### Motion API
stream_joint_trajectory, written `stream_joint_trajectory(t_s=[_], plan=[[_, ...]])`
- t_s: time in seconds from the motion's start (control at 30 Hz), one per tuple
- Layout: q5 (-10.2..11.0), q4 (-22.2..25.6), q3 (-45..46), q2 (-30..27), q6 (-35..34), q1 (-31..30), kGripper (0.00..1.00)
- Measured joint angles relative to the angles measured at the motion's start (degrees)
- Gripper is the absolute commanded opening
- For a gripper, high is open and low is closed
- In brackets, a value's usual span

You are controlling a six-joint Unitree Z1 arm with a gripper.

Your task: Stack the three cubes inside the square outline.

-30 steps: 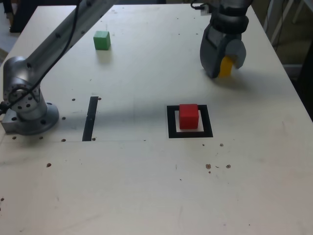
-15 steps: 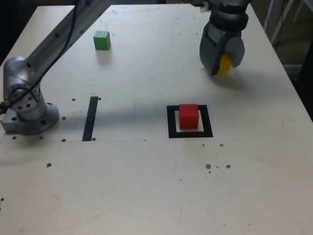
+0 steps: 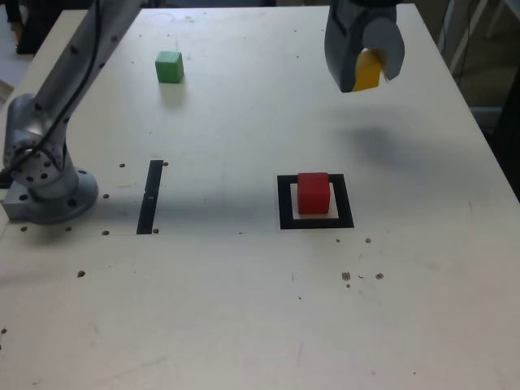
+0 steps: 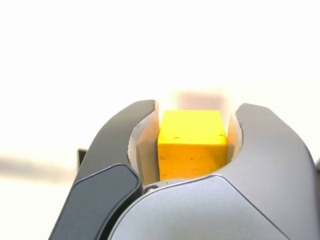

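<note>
Inside the square outline (image 3: 315,202), toward the middle of the table (image 3: 244,309), the red cube (image 3: 313,192) already sits on the white centre, upright and roughly square to the frame. That is the base of the stack, so one of the three placements looks done.

The yellow cube (image 3: 368,71) is off the table. The gripper (image 3: 363,61) hangs above the far right part of the table in the exterior view, its jaws clamped on the cube; the wrist view shows the yellow cube (image 4: 192,144) pinched between the two curved jaws with its front face clear. A soft shadow lies on the table below and a little nearer than the gripper, well apart from the outline, so the cube is high and not yet over the red one. By my reading this is the carry stage of the second placement: it needs to travel toward the outline, line up over the red cube and come down flat on it.

The green cube (image 3: 169,67) rests untouched near the far left corner in the exterior view, well apart from everything else, beyond the black strip (image 3: 150,196) that lies near the arm's base (image 3: 45,183). It is the last piece to fetch and set on top. So roughly a third is finished, a second third is in hand, and the final third is not begun.
</note>
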Motion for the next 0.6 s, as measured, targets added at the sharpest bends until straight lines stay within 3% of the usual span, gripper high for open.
stream_joint_trajectory(t_s=[0.33, 0.6], plan=[[0.66, 0.13, 16.36, -13.60, -2.22, -10.23, 0.28], [0.63, -0.84, 23.56, -16.98, -7.92, -18.95, 0.28]])
